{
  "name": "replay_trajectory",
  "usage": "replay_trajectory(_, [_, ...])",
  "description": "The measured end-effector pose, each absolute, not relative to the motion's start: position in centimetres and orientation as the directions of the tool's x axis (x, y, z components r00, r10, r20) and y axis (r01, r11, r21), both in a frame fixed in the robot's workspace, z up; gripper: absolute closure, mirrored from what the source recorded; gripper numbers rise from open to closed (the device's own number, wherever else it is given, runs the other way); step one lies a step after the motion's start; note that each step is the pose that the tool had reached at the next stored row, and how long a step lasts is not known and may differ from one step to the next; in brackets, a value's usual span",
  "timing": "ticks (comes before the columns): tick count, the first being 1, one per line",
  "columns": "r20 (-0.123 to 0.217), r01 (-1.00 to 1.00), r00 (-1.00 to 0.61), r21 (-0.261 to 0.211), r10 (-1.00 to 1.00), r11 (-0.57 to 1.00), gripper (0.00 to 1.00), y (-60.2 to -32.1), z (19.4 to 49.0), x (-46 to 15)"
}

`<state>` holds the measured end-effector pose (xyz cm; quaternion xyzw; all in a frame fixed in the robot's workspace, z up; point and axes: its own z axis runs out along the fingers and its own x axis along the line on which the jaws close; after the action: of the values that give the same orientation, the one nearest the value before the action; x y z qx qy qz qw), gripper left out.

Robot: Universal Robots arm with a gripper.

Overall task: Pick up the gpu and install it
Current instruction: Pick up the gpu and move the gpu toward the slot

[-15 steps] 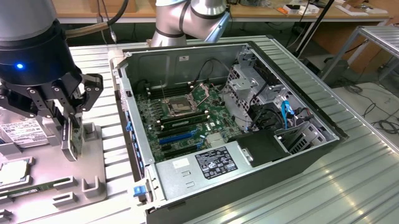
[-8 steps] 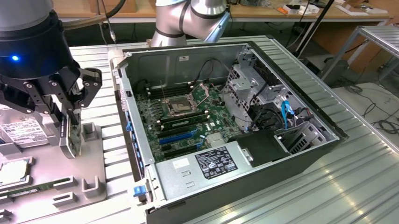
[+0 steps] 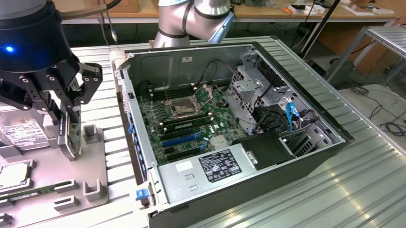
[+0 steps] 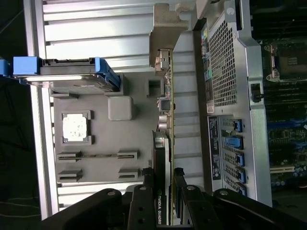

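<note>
In the exterior view, the gripper (image 3: 68,114) is hanging over the grey parts tray (image 3: 111,156) at the exterior view's left. Its jaws are pinching the gpu (image 3: 71,140), which is standing on edge with its lower end above the tray. The card is clear of its holder. The open computer case (image 3: 304,99) is lying beside the tray with its expansion slots (image 3: 180,141) unoccupied, so the pickup appears to be the step in hand.

In the wrist view, the fingers (image 4: 147,184) are pressing on both faces of the gpu (image 4: 169,124), which is showing edge-on. Judging from this, moving it to the case is calling for a straight lift, then lining the card's edge up with a slot and its bracket with the rear panel (image 4: 225,72).
</note>
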<state>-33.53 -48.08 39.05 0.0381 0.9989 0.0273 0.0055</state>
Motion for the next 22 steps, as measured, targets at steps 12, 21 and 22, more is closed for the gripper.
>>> replay_trajectory(12, [-0.009, 0.076, -0.997, 0.055, 0.076, 0.996, 0.73, -48.1, 40.5, -33.5])
replay_trajectory(21, [-0.009, 0.076, -0.997, 0.055, 0.076, 0.996, 0.73, -48.1, 41.6, -33.5])
replay_trajectory(22, [-0.009, 0.076, -0.997, 0.055, 0.076, 0.996, 0.73, -48.1, 41.8, -33.5])
